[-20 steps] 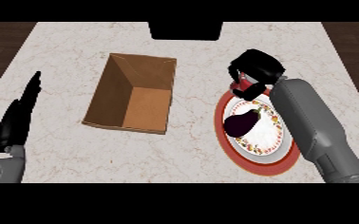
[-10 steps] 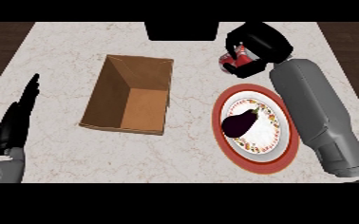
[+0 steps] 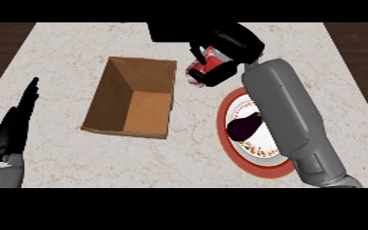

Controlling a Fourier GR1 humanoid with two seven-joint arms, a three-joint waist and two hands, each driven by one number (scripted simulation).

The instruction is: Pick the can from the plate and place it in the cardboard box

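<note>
A red and white can is held tilted in my right hand, whose fingers and thumb curl round it. The can hangs in the air just right of the cardboard box, beside its far right corner. The box is brown, open at the top and nothing shows inside it. The red-rimmed plate lies at the right, partly hidden under my right forearm, with a dark purple eggplant lying on it. My left hand rests open at the left edge, fingers up.
A black block stands at the counter's far edge, just behind my right hand. The marble counter ends at dark wood on the far left and far right.
My right hand has carried the can up off the plate and to the left, toward the box's right side. The eggplant still lies on the plate. The left hand has stayed still.
</note>
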